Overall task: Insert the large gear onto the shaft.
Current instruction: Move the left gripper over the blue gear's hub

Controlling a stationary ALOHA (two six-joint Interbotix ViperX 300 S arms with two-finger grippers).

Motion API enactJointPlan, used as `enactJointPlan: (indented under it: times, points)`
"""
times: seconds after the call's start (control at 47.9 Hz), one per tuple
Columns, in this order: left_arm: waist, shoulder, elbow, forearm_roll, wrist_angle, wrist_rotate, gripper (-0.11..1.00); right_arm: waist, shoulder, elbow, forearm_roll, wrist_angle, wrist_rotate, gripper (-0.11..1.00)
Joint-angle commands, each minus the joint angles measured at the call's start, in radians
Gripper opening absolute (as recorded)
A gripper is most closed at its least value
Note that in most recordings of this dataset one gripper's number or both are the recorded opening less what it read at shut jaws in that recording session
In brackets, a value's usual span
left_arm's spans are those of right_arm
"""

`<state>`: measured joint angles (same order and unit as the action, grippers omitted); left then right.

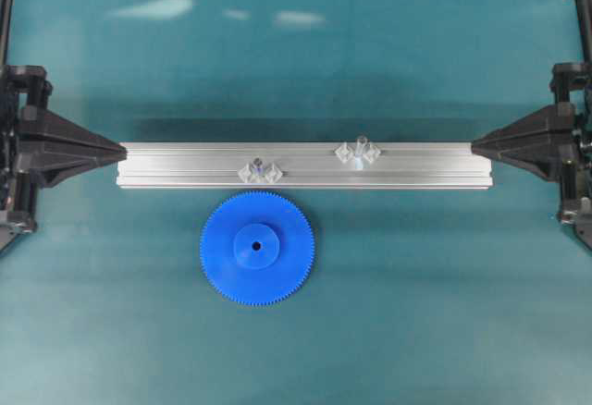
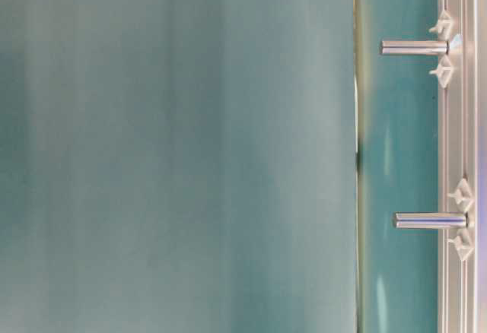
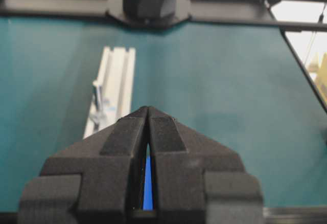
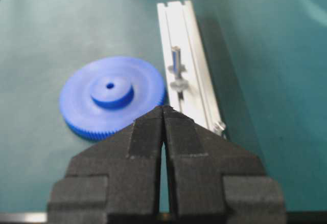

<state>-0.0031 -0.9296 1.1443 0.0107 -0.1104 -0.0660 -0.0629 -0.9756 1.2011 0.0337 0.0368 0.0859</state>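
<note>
The teal desk [image 1: 416, 331] is carrying an aluminium rail [image 1: 185, 166] that is spanning the gap between the two arms. The left claw [image 1: 118, 151] is sitting pinched together just off one rail end, the right claw [image 1: 475, 146] pinched together off the other, both empty. The large gear [image 1: 256, 249] is lying flat on the desk between them, nearer the left claw, just beside the rail. The shaft [image 1: 359, 143] is standing on the rail, nearer the right claw. I'd say nothing is underway yet; the next move is calling for a claw to part and take the gear's rim.
</note>
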Motion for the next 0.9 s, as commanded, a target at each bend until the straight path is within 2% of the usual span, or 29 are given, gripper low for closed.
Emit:
enactJointPlan:
  times: [0.0,0.125,0.627,0.877]
  points:
    - [-0.006,0.028,-0.048,0.003,0.028,-0.021,0.01,-0.012,0.020,-0.012,0.002,0.021,0.011,0.04]
    - [-0.009,0.077,-0.077,0.003,0.058,-0.061,0.01,-0.020,0.037,-0.014,0.002,0.064,0.011,0.04]
    - [-0.067,0.307,-0.163,0.003,0.072,-0.086,0.01,-0.046,0.129,-0.015,0.002,0.114,0.011,0.04]
    - [-0.095,0.431,-0.241,0.003,0.189,-0.092,0.01,-0.055,0.146,-0.029,0.002,0.135,0.011,0.04]
